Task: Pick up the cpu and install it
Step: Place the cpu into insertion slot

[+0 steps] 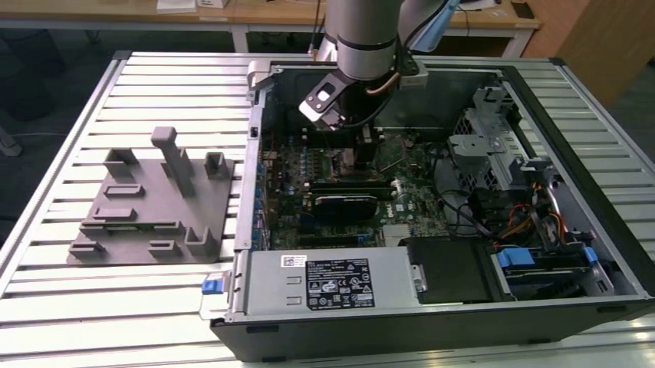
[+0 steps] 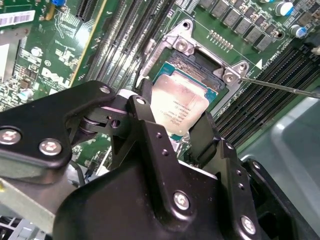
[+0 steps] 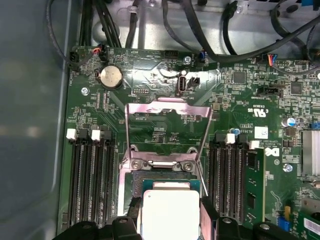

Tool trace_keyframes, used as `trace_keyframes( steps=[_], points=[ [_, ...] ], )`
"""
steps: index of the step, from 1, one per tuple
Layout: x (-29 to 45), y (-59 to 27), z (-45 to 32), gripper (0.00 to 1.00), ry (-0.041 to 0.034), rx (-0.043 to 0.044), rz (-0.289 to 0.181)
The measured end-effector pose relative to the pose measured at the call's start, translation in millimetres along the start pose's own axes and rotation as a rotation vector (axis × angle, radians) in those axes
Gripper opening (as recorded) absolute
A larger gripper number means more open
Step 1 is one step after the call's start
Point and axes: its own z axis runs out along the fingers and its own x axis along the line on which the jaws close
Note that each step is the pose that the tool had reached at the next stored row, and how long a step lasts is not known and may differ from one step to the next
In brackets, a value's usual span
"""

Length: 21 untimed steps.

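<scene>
Single arm, working inside the open computer case [image 1: 307,285], which lies on its side on the slatted table [image 1: 61,322]. In the exterior view the gripper [image 1: 357,147] is down over the motherboard [image 1: 409,192], well apart from the grey plastic fixture [image 1: 153,201] on the table. The cpu [image 2: 178,102] sits between the fingers [image 2: 146,106]. One finger bears on each of two opposite edges, and the silver top faces up toward the wrist. On that showing the fingers are judged clamped on the chip rather than merely flanking it. The first wrist view agrees: the cpu [image 3: 170,215] spans the gap between both fingers [image 3: 134,209] with no daylight at either edge. The chip is close to square, so it has no long axis to speak of. Its free edges run parallel to the line of the fingers. The socket [image 2: 196,62] lies directly beyond the fingertips, partly covered by the chip. Its load plate [image 3: 145,111] is swung open and stands clear on the far side. The chip looks slightly raised and slightly offset from the socket recess. Whether it touches the contacts cannot be told. Memory slots [image 3: 90,180] flank the socket outside each finger, near but apart from them. Judgement: the pick-up is done, and seating in the socket is not confirmed.
</scene>
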Motion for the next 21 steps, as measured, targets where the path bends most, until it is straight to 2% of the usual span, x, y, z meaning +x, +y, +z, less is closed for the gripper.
trace_keyframes(
  steps=[14, 21],
  points=[
    [2.2, -1.2, 12.4, 0.54, -0.0002, 0.0002, 0.005],
    [3.2, -3.5, 17.0, 0.54, 0.0022, 0.0003, 0.008]
  ],
)
